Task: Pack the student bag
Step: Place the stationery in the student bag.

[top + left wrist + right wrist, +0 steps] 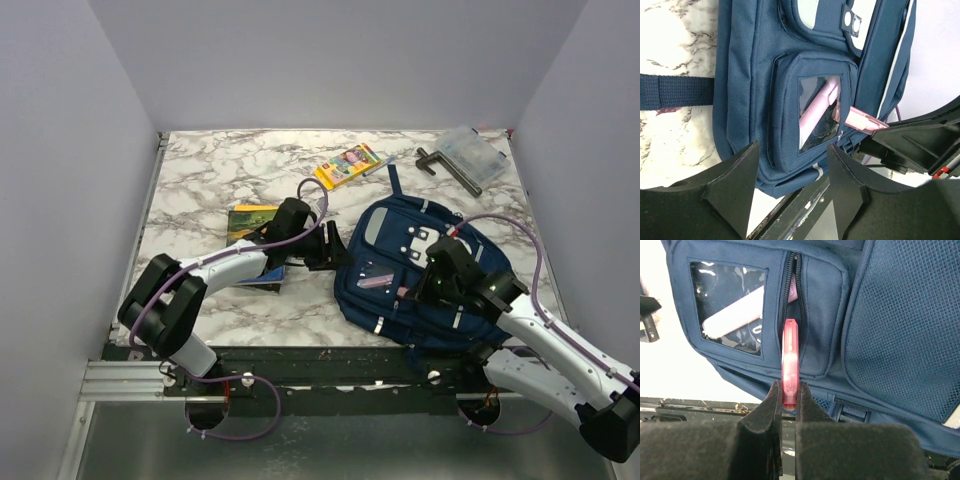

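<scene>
Student bag [400, 290] lies flat by table's [220, 180] near edge, right of centre. Right gripper [789, 390] pinches pink strip [790, 355], tip at window pocket's zip slot [791, 285], apparently for insertion. Left gripper [792, 150] part-open, empty, beside bag.

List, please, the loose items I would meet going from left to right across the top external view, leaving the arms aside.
Book with a green and yellow cover → crayon box → thin blue-and-white stick → dark T-handled tool → clear plastic case. The student bag spans too much of the width to be placed in the order.
</scene>
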